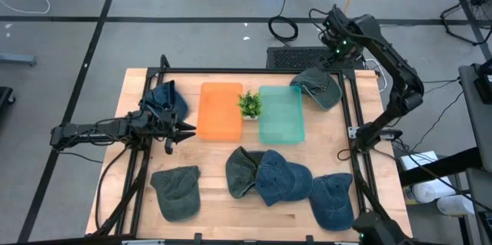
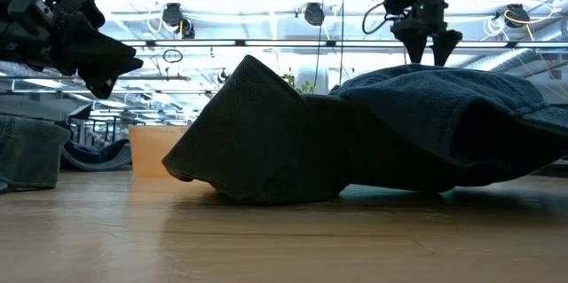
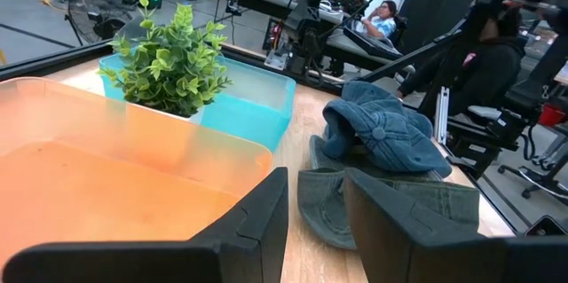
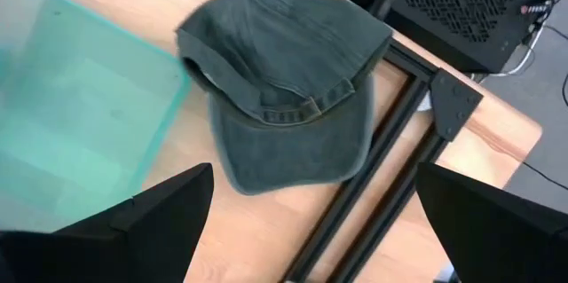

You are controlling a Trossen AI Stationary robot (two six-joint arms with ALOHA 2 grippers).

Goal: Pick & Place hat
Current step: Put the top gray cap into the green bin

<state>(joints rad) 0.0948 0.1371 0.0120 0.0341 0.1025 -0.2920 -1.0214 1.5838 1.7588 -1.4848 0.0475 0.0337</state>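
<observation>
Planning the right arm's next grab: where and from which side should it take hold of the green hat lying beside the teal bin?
Probably the crown of the green hat, from straight above. It lies flat, back strap up, partly over the black frame rail, so soft cloth bunches there for a pinch. The right gripper, open, hovers over it; the teal bin crowds one side.

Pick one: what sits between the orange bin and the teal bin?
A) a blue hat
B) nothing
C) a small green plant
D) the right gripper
C: the high view shows the plant in the gap between the orange bin and the teal bin; the left wrist view shows it there too.
</observation>
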